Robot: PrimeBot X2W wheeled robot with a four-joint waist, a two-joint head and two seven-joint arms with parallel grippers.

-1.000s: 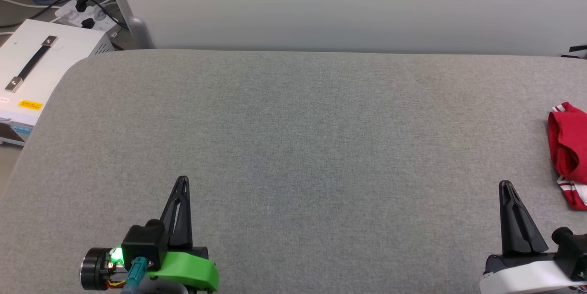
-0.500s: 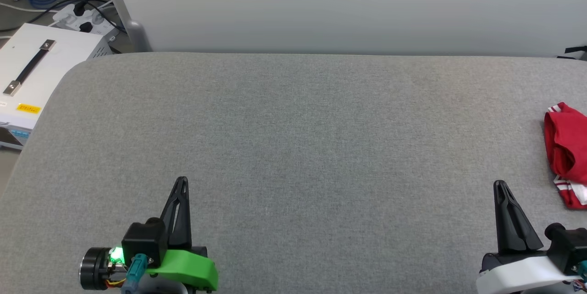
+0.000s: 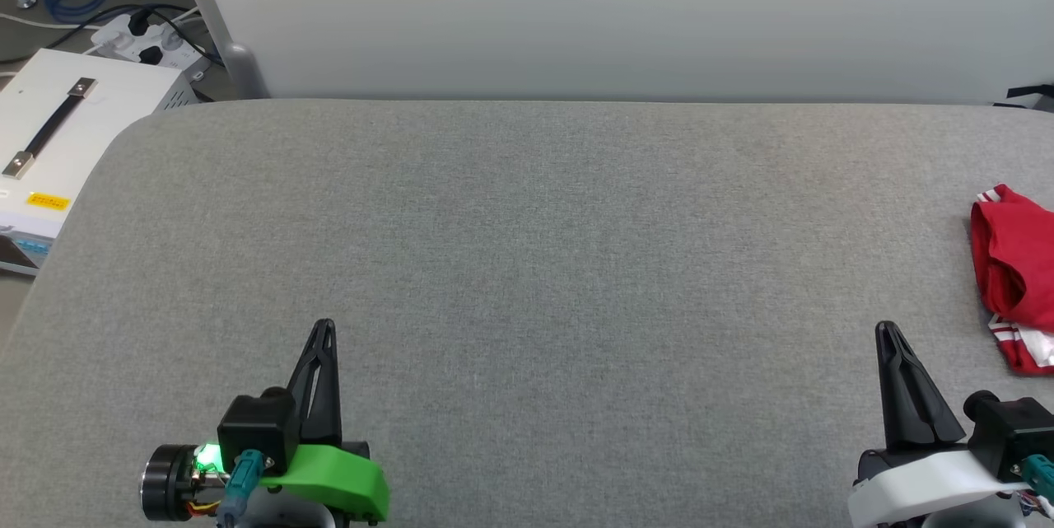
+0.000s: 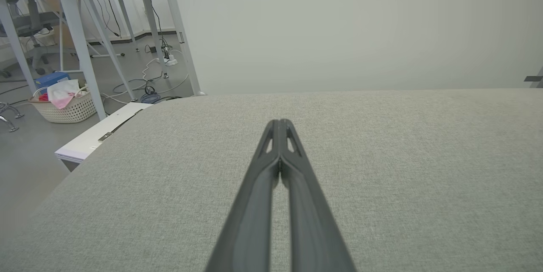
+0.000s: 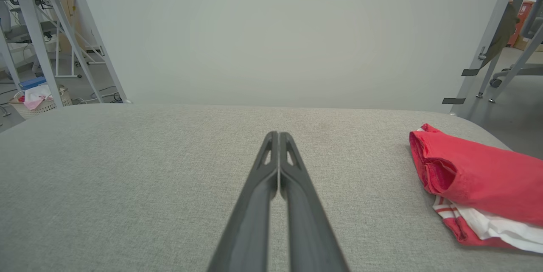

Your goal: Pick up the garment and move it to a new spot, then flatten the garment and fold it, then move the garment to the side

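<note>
Two closed, empty tools sit over a grey tabletop (image 3: 527, 248). A folded red shirt (image 3: 1014, 260) lies at its far right edge, just right of and beyond the right tool (image 3: 885, 327). The shirt's length runs away from the robot. The left tool (image 3: 324, 324) is well apart.

I am looking at my left hand (image 3: 323, 329), which is showing long black fingers (image 3: 319, 384) with slotted tips above a bright green wrist shell (image 3: 338, 485), a black block (image 3: 257, 431), a glowing green light (image 3: 207, 455) and a teal plug (image 3: 244, 480), while my right hand (image 3: 886, 330) is wearing a white shell (image 3: 918, 493).
</note>
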